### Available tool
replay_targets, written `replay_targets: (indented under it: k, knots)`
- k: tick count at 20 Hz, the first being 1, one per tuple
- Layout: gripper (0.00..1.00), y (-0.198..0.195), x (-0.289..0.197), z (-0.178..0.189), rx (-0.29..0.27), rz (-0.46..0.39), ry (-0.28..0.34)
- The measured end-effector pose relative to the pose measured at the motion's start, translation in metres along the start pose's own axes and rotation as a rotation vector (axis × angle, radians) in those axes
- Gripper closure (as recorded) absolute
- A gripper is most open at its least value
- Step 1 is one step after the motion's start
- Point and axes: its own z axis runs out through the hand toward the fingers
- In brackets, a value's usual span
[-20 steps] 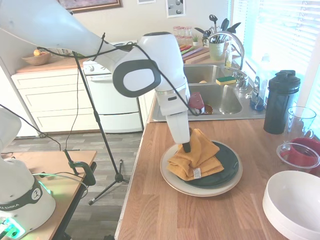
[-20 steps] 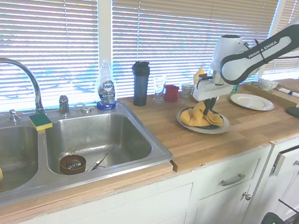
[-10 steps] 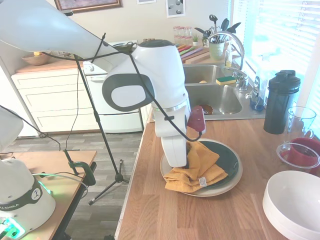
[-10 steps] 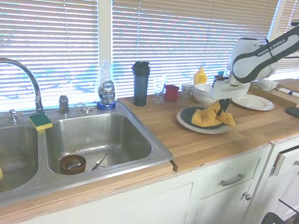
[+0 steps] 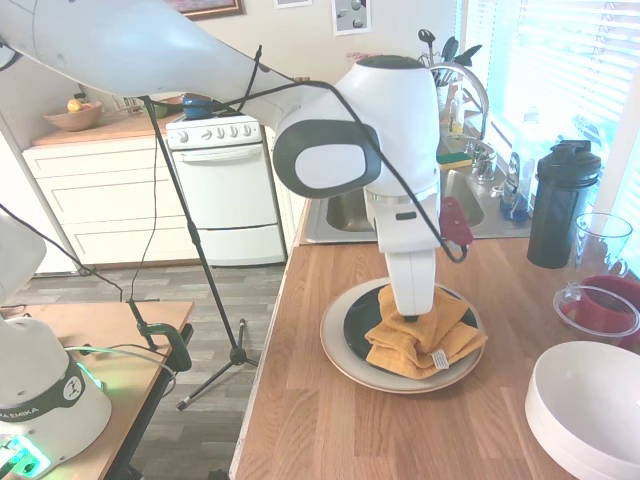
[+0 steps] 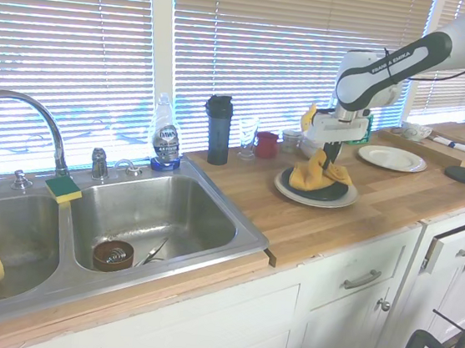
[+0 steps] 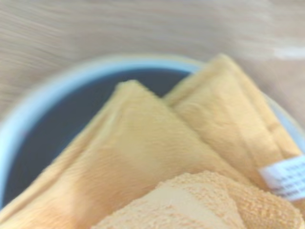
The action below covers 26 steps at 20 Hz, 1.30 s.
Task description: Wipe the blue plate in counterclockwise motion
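Wooden counter (image 5: pixel 340 420): beige plate (image 5: pixel 335 350) near its edge. Blue plate (image 5: pixel 357 325) stacked on it, dark surface exposed on the left side. Yellow cloth (image 5: pixel 425 340), folded, white tag, covers its right part. Gripper (image 5: pixel 410 316): pointing down, pressed into the cloth; finger spacing cannot be told. White bowl (image 5: pixel 590 405) at far right.

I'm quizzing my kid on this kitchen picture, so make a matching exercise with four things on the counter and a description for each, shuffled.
Things:
1. blue plate
2. yellow cloth
3. white bowl
4. black bottle

Descriptions:
A. standing upright beside the sink
B. stacked on the beige plate
C. beside the red cup on the counter
D. bunched on the dark plate, under the gripper

Pairs: 1-B, 2-D, 3-C, 4-A
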Motion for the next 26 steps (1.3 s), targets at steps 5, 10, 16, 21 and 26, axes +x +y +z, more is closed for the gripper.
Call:
replay_targets:
  k: [5,10,16,21,26]
  knots:
    - [1.00,-0.038,-0.049,-0.005,-0.011,-0.065,0.030]
    - [1.00,-0.041,-0.073,0.003,-0.020,-0.103,0.052]
    - [1.00,0.006,-0.082,0.013,0.012,-0.093,0.078]
    - [1.00,0.031,-0.067,0.013,0.019,-0.074,0.068]
    - [1.00,0.048,-0.033,0.025,0.019,-0.034,0.020]
